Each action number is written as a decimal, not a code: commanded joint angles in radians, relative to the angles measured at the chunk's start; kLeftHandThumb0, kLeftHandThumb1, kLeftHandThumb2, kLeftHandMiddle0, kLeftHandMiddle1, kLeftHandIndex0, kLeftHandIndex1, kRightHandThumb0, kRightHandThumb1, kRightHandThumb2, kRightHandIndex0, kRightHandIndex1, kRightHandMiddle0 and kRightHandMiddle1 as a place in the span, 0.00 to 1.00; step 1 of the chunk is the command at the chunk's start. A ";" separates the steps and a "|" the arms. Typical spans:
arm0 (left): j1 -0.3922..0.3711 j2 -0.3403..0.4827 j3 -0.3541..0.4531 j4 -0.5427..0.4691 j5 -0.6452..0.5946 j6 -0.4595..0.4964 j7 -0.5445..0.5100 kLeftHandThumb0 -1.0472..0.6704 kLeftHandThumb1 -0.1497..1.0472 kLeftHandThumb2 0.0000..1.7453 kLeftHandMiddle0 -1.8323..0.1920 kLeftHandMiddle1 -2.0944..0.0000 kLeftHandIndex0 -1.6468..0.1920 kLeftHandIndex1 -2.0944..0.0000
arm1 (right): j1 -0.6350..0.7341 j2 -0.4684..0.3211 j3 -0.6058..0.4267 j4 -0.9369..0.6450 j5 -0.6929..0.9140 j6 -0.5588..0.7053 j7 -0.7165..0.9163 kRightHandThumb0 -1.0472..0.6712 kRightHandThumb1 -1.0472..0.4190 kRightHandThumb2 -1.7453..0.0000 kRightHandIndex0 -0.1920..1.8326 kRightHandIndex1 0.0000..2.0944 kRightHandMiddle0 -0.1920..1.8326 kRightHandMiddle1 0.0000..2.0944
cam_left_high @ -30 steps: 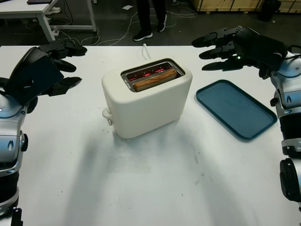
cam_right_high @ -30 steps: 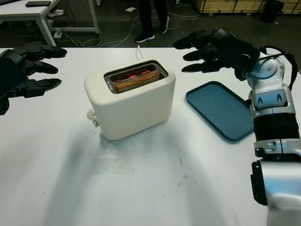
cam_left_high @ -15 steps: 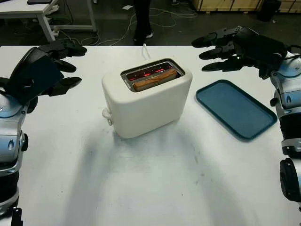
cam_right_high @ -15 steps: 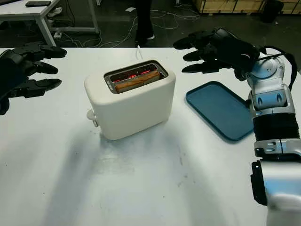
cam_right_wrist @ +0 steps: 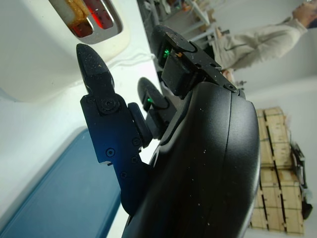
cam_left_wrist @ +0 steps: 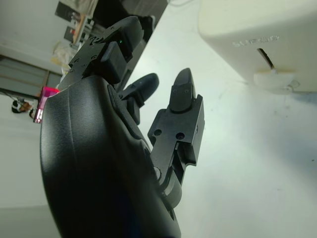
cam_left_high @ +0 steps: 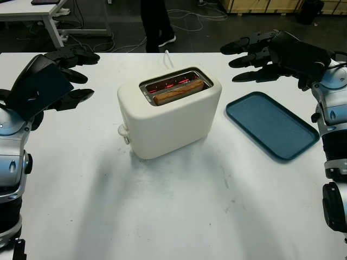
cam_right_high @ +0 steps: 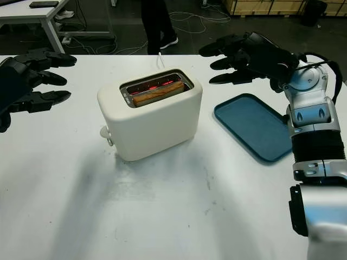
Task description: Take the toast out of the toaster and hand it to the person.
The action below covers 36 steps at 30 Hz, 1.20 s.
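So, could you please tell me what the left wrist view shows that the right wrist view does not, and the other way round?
Left wrist view: the open left hand near the toaster, on the side that carries the lever. Right wrist view: the open right hand, the toast in the glowing slot, the blue tray and a person beyond. Shared: the toaster and the white table.

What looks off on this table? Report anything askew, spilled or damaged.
Nothing is spilled or damaged. The toaster sits turned at an angle on the table, elements glowing red with toast still inside. The blue tray also lies skewed.
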 commanded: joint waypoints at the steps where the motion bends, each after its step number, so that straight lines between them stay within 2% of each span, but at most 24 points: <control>1: -0.003 0.005 0.000 -0.009 0.002 0.003 0.005 0.68 0.89 0.16 0.84 0.48 0.71 0.76 | 0.000 0.001 -0.003 -0.007 0.008 0.018 0.004 0.37 0.18 1.00 0.45 0.05 0.43 0.00; 11: 0.006 0.009 0.001 -0.004 0.005 -0.015 0.003 0.68 0.89 0.16 0.83 0.48 0.71 0.76 | -0.002 -0.001 0.002 0.000 0.001 -0.002 0.003 0.30 0.18 1.00 0.45 0.05 0.44 0.00; 36: 0.008 0.001 0.003 -0.007 0.002 -0.015 0.008 0.68 0.89 0.17 0.83 0.49 0.71 0.76 | -0.003 0.000 0.002 -0.006 0.005 0.022 0.004 0.31 0.18 1.00 0.45 0.05 0.44 0.00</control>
